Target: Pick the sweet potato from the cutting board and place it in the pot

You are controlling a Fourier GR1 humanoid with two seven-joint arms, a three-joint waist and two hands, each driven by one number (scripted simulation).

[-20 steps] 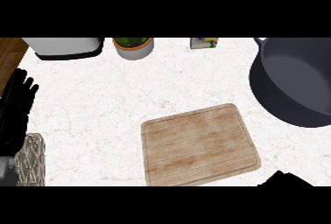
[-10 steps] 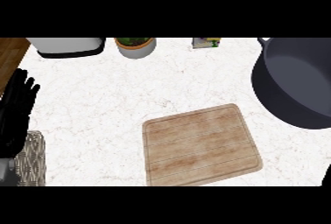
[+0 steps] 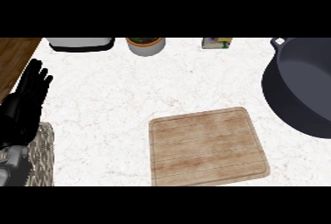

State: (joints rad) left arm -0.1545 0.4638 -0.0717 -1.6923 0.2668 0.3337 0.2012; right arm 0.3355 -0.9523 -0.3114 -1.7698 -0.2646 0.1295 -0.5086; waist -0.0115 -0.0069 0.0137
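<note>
The wooden cutting board (image 3: 207,146) lies bare on the white marble counter, low and right of centre. No sweet potato shows on it or anywhere else in the head view. The dark grey pot (image 3: 270,94) fills the right edge, cut off by the frame; the part of its inside that shows holds nothing. My left hand (image 3: 26,105) rests at the left edge with straight fingers pointing up, well away from the board. My right hand does not appear.
Along the back edge stand a white appliance (image 3: 81,43), a small potted plant (image 3: 145,45) and a little box (image 3: 216,42). A woven mat (image 3: 40,153) lies at the lower left under my left forearm. Brown wood (image 3: 16,52) shows top left.
A dark shape of my right hand showed at the lower right a second ago and has left the view. The scene has shifted slightly rightward.
</note>
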